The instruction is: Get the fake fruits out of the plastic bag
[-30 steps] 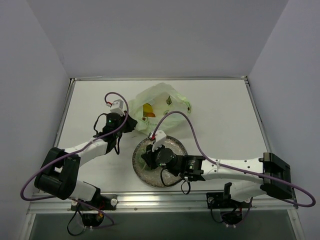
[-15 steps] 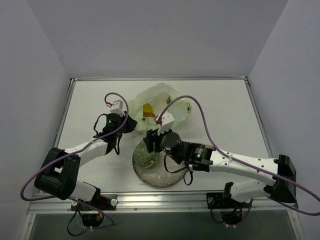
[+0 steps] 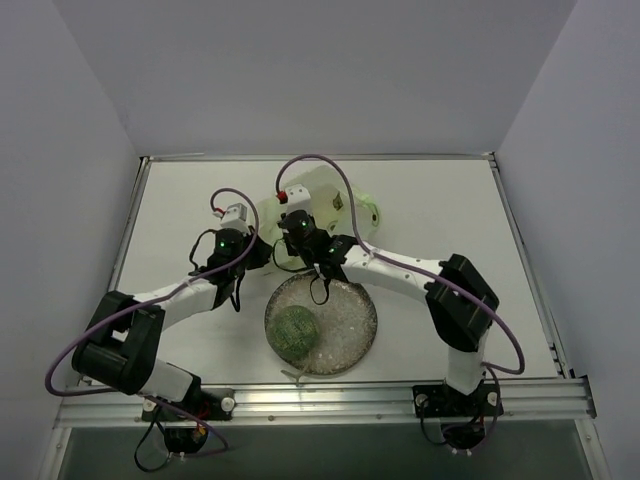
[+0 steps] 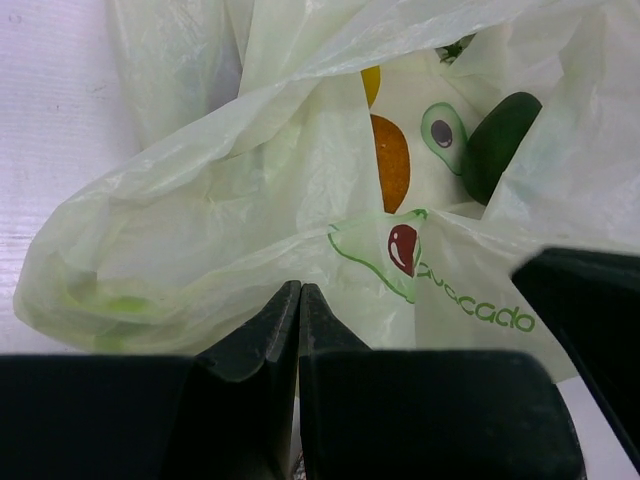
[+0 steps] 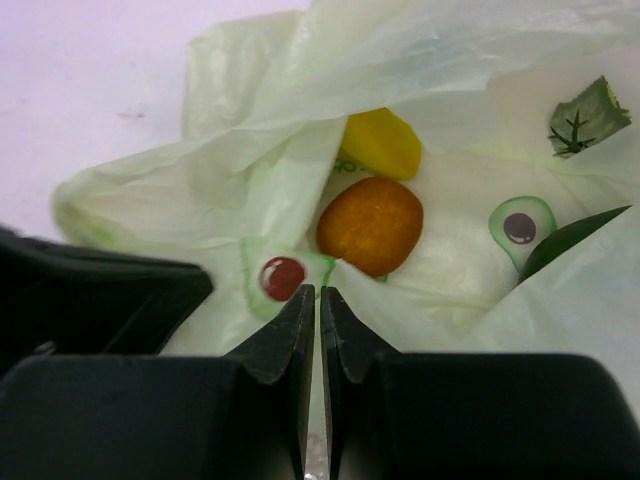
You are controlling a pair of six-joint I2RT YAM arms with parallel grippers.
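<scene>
The bag (image 4: 250,200) lies toward the far edge of the surface (image 3: 450,220), about midway between the left and right edges. It is crumpled, with its mouth turned to the near edge. Both arms reach to this mouth side by side.

The left fingers (image 4: 300,292) are together and closed on a fold of the bag at its near rim. The right fingers (image 5: 318,298) are also pressed together, with their tips at the bag's rim just beside the left ones – if they pinch any film, I cannot tell.

Inside the bag there is an orange piece (image 5: 370,226) with a yellow piece (image 5: 380,143) touching it on the far side. A dark green piece (image 4: 500,140) lies to the right of them, partly under the film.

The melon (image 3: 297,330) is out of the bag – it sits on the left part of the plate (image 3: 362,320). The plate stands near the near edge, just in front of the bag.
</scene>
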